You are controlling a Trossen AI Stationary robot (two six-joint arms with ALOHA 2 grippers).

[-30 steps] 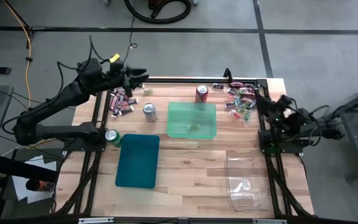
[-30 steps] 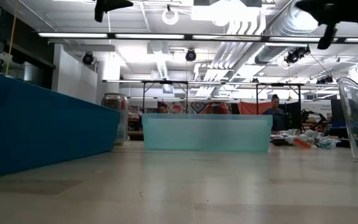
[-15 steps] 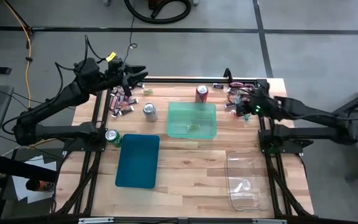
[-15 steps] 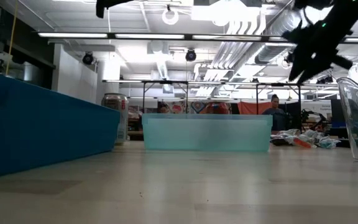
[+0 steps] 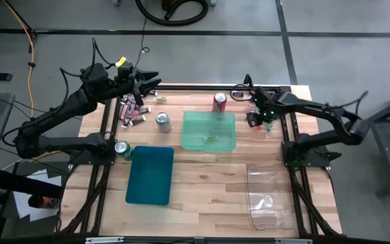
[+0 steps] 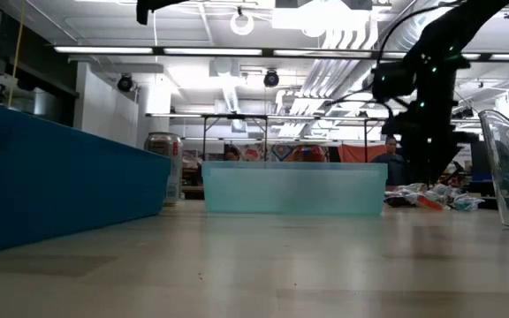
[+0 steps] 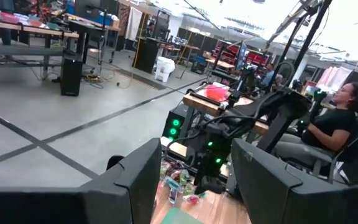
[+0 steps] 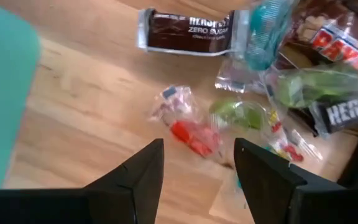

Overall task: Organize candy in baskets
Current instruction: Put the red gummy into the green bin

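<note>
Wrapped candy lies in a loose pile [image 5: 268, 107] at the table's far right, and a second pile [image 5: 133, 110] lies at the far left. My right gripper [image 8: 197, 167] points down, open, just above the right pile's near edge. A red-wrapped candy [image 8: 192, 138] lies on the wood ahead of its fingertips, with a green one [image 8: 238, 115] beside it. The teal basket [image 5: 149, 175], the light green basket [image 5: 209, 131] and the clear basket [image 5: 271, 196] stand on the table. My left gripper [image 5: 149, 84] is held high and level over the far left, open, with nothing in it.
A red can [image 5: 220, 102] stands left of the right pile. A silver can [image 5: 162, 120] and a green can [image 5: 121, 149] stand toward the left. A dark chocolate bar [image 8: 188, 31] lies beyond the small candies. A seated person [image 7: 344, 121] is in the room behind.
My right arm has swung out from its folded pose at the table's right edge toward the far-right candy pile. Its gripper has tipped from level to pointing down and has sunk to just above the candy. The candy and baskets have not moved.
</note>
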